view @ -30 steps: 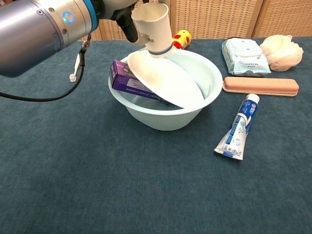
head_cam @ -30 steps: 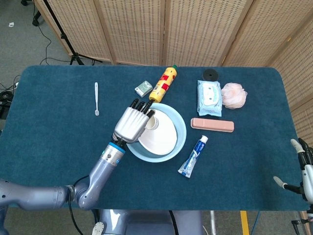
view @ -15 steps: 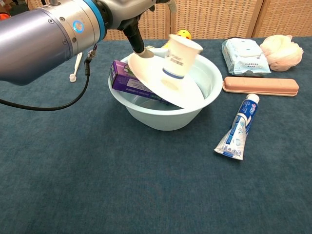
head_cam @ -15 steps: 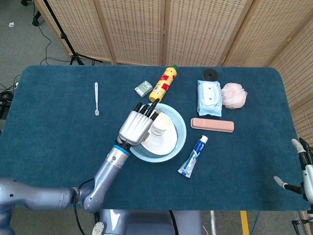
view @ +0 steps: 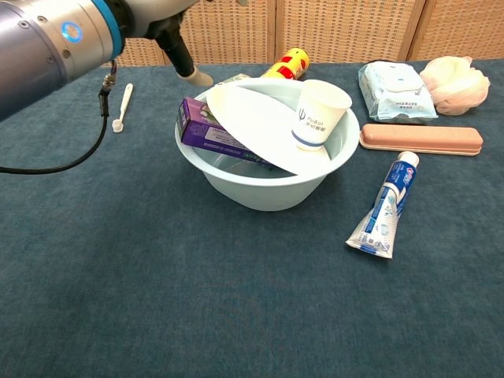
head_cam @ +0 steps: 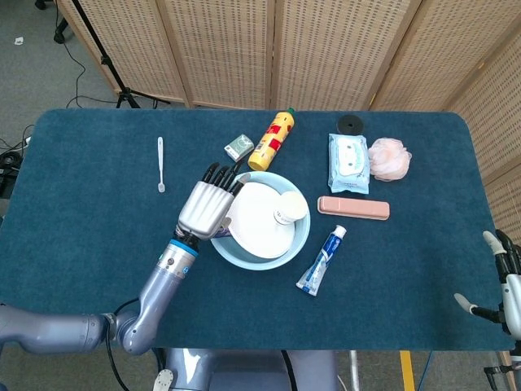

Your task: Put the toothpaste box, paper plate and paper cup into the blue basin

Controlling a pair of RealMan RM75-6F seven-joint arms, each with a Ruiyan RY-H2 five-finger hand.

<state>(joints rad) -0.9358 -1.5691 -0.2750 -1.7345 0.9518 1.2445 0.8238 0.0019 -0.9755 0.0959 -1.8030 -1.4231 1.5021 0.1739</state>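
Seen from the head camera, high above the near edge and tilted steeply down, most of the tabletop [head_cam: 98,244] shows, with the near corners cut off, with folding screens [head_cam: 326,49] behind the far edge; the chest camera sits low at the near edge, looking slantwise down toward the far edge, much closer in; both views share the blue basin [head_cam: 299,236] [view: 260,193] at centre and the items lying toward the far right corner.
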